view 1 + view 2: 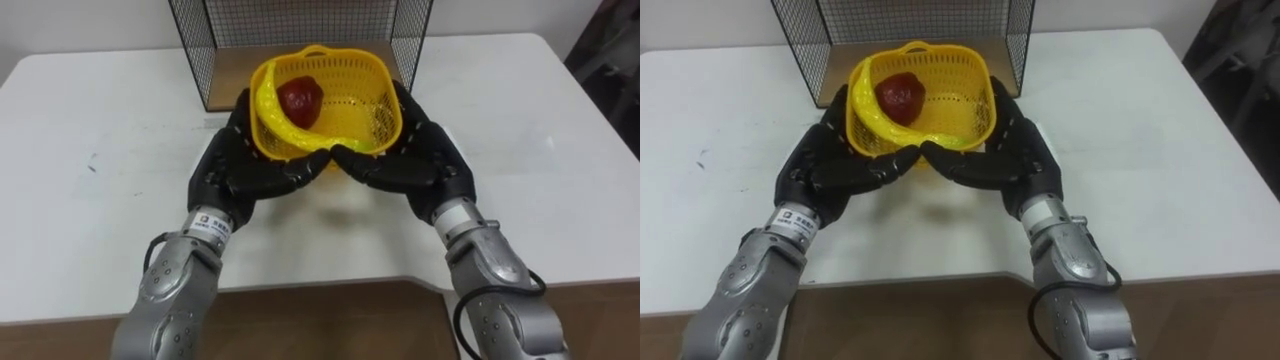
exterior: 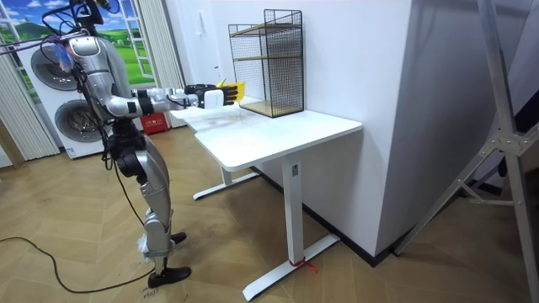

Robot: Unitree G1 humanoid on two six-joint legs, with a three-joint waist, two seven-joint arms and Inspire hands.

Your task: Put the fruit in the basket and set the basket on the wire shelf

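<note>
Upper centre of the frame: left hand (image 1: 235, 170) and right hand (image 1: 415, 160) curled around the yellow basket (image 1: 360, 95), red fruit (image 1: 299, 98) inside, before the wire shelf (image 1: 300, 20). A level, straight push would likely clear the mesh sides.

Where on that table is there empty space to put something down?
Bare white table lies left of the left hand and right of the right hand. Crowded mid-table: both hands cup the basket before the wire shelf.
</note>
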